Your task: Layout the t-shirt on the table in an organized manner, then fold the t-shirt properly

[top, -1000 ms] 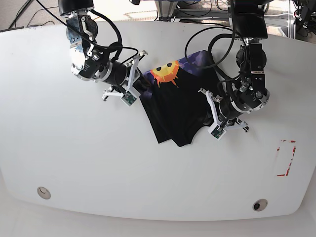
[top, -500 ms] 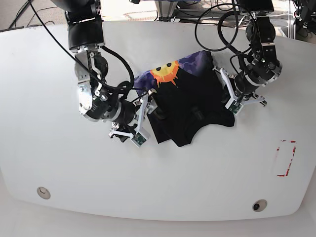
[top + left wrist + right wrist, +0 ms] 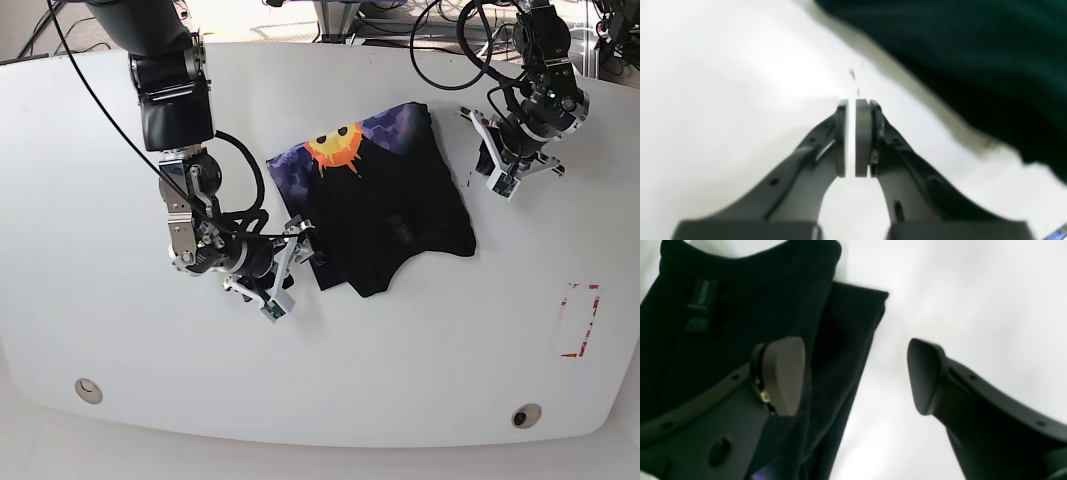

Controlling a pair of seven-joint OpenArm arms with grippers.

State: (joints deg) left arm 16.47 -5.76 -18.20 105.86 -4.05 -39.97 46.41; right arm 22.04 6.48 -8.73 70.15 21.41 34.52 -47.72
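While the black t-shirt [image 3: 385, 205] lies half-folded, the spread right gripper [image 3: 857, 376] must pinch its edge; the left gripper [image 3: 851, 138] is pressed together.

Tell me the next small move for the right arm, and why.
Probably ease the open right gripper onto the t-shirt edge and close: one finger is over black cloth, the other over bare table, nothing pinched. The shirt lies flat and partly folded, so its near edge needs gripping for the next fold.

Count — one t-shirt [image 3: 385, 215], black with a printed panel; one table [image 3: 420, 350]; two round holes [image 3: 89, 390] in it; one red dashed rectangle [image 3: 579, 320]; two grippers — left gripper [image 3: 478, 148], right gripper [image 3: 299, 255]. Dark specks possibly three, blurred.
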